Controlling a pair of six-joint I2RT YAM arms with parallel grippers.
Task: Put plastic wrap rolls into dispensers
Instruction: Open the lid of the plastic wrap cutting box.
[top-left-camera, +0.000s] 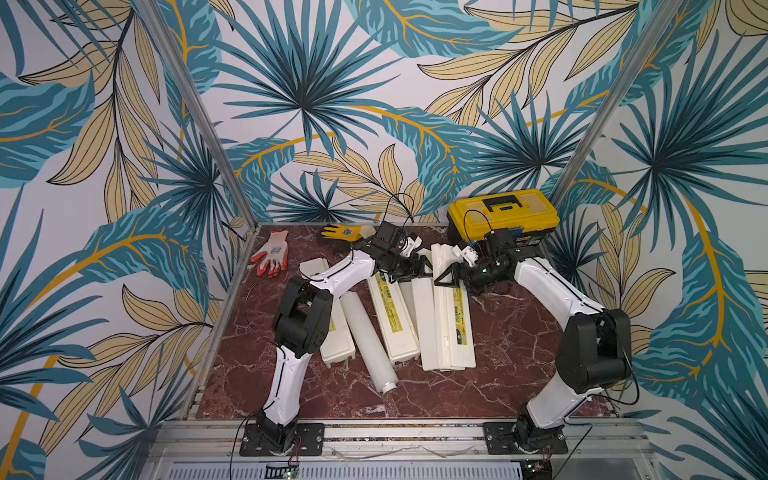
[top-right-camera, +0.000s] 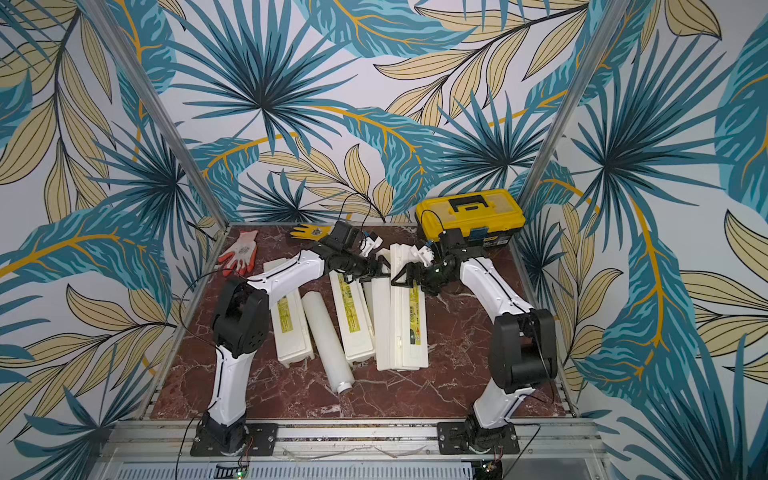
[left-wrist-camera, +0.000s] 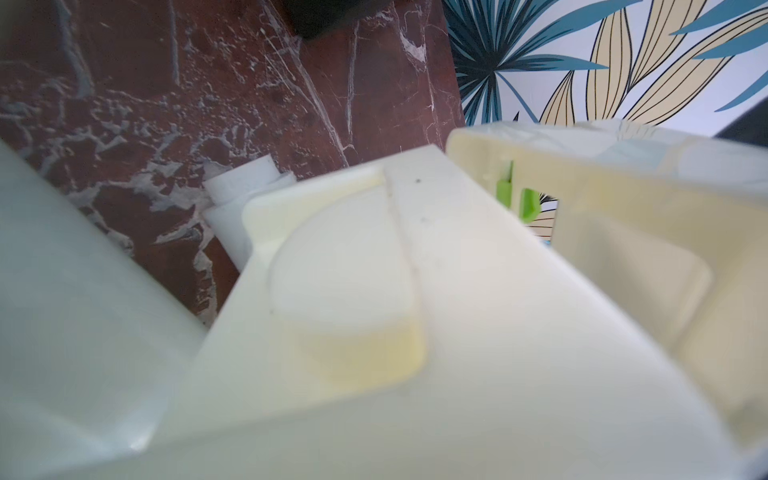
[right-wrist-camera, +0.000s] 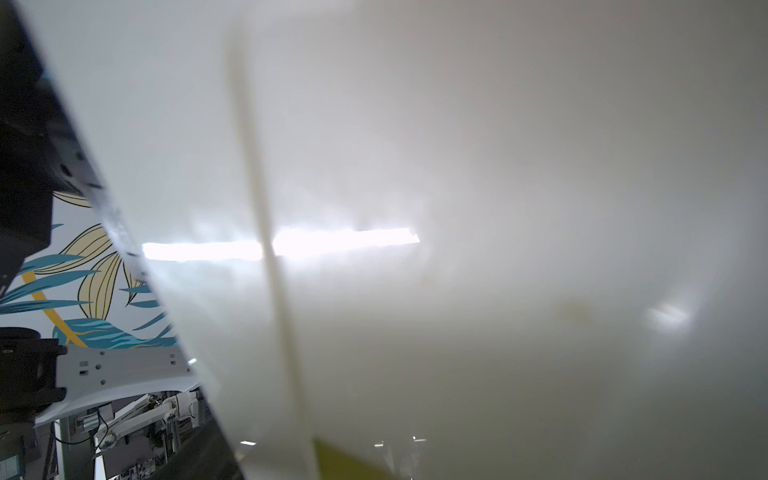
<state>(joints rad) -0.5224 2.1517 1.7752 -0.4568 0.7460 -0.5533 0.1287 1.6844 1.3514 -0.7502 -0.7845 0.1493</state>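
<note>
Blurred cream dispenser (left-wrist-camera: 457, 311), green tab (left-wrist-camera: 528, 203), marble table (left-wrist-camera: 166, 104)

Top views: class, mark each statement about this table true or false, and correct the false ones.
1. A plastic wrap roll lies loose on the table between the left dispenser and the middle dispenser. True.
2. The roll's core stub points toward the back wall. False: it points toward the front edge.
3. The yellow toolbox stands at the front left. False: it stands at the back right corner.
4. An orange-and-white glove lies near the back left corner. True.

Cream-white dispensers (top-left-camera: 397, 328) bore yellow label strips (top-left-camera: 458, 313) over a red-brown, white-veined marble table (top-left-camera: 511, 353) (the toolbox (top-left-camera: 500, 216), upper right, was yellow and black).
</note>
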